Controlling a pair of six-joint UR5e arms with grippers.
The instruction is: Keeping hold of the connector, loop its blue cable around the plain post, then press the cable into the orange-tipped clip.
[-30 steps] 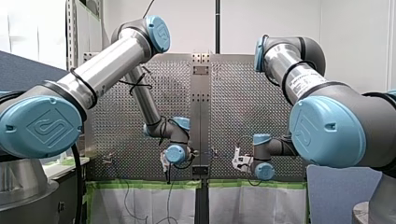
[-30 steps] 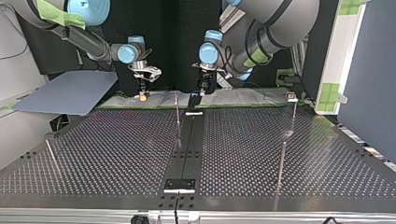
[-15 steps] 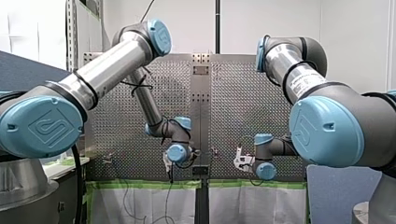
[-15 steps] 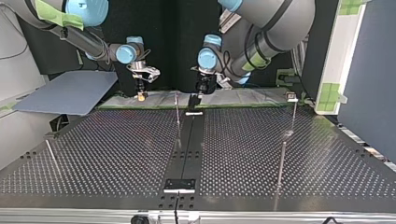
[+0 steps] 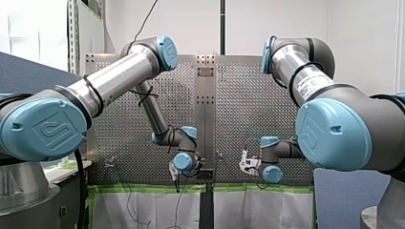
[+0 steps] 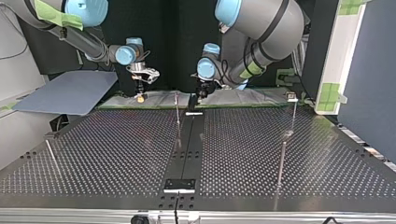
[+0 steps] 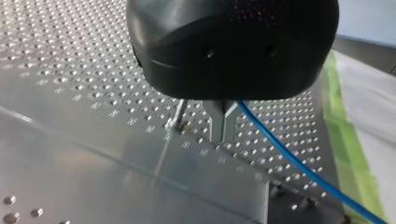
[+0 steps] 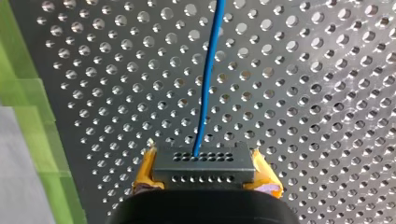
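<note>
Between the yellow pads (image 8: 146,169) of my right gripper (image 8: 204,159) sits the dark rectangular connector (image 8: 205,173) with rows of small holes, clamped from both sides, jaws closed onto it. A thin blue cable (image 8: 208,74) leaves one hole in the connector's face and runs straight ahead of the gripper over the perforated metal table (image 8: 317,70). A green tape strip (image 8: 25,88) lines the table edge beside it. Top view: right gripper (image 6: 140,91) points down over the table's far edge, at the view's left; its arm comes in from the upper left. Front view: same gripper (image 5: 245,165) hangs low, forearm roughly level, reaching in from the right.

My left gripper (image 7: 223,127) has a black housing, and its metal fingers (image 7: 215,119) are drawn together. The blue cable comes out right at the fingers' side, touching them, and trails off toward the green tape; pinched or only alongside, can't tell. A thin metal post (image 7: 179,114) stands just beside the fingers, apart from them, on the side away from the cable. Top view: left gripper (image 6: 201,91) is near the middle, pointing down at the far end of the smooth centre strip (image 6: 187,149), post just to its left in that view. Front view: left arm's elbow is high, forearm sloping down to the wrist near the table's middle.
</note>
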